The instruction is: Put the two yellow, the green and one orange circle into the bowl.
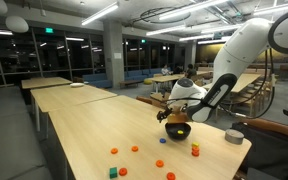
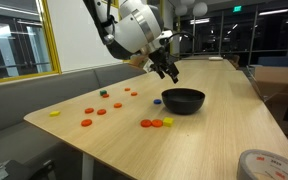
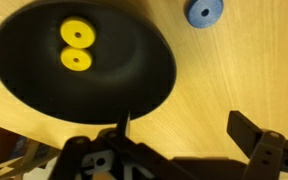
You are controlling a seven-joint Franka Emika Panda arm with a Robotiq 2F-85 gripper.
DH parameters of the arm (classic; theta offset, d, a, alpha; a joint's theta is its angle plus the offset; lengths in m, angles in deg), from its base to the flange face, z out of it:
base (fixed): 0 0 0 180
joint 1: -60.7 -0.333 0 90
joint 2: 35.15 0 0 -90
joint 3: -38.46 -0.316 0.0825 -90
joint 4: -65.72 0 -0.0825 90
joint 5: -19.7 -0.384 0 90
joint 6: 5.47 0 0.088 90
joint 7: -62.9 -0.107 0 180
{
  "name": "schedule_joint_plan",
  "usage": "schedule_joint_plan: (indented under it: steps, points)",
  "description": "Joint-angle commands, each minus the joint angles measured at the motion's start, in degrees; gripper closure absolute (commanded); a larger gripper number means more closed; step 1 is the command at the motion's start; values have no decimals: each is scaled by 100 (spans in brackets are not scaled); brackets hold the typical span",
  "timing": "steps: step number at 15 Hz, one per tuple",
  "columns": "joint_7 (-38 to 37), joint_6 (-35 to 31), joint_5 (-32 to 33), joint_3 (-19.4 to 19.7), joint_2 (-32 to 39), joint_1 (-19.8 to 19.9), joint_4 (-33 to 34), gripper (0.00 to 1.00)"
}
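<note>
My gripper [image 3: 184,135] hangs with its fingers spread apart and nothing between them, just above the near rim of the black bowl [image 3: 134,95]. The wrist view looks into the bowl: the two yellow discs [image 3: 77,35] lie flat on its bottom, touching each other. Beyond the rim a blue piece [image 3: 203,12] rests on the bare desk [image 3: 244,70].

The exterior views show little of the inside of the bowl, but they show what lies around it. In an exterior view, orange discs [image 2: 146,123] and a yellow block [image 2: 167,122] sit in a row just beside the bowl, with more orange discs and a further yellow one [image 2: 54,113] scattered well apart towards the desk's edge. In an exterior view a grey container [image 1: 234,137] stands near the bowl, and a green piece [image 1: 113,172] lies far out among orange discs.

The desk is long pale wood. Behind it stand more long tables, a grey bench seat, dark windows and ceiling strip lights.
</note>
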Motion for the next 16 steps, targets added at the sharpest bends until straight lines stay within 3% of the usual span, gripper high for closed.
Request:
schedule_joint_plan:
  steps: [1, 4, 5, 6, 10, 13, 16]
  points:
    - [766, -1058, -299, -550, -192, 509, -354, 0]
    - [1250, -1913, -335, -1581, -81, 1420, -618, 0]
    - [1972, -2198, -1010, -1910, -22, 1599, -806, 0]
    - [1278, -2400, -101, -2476, 98, 2230, -745, 0]
    - [593, -2852, 1584, -4049, 833, 3845, -526, 0]
    - [-66, -2264, 2918, -5116, 1294, 5047, -358, 0]
    - [-154, -1325, 3084, -5767, 1366, 5753, -354, 0]
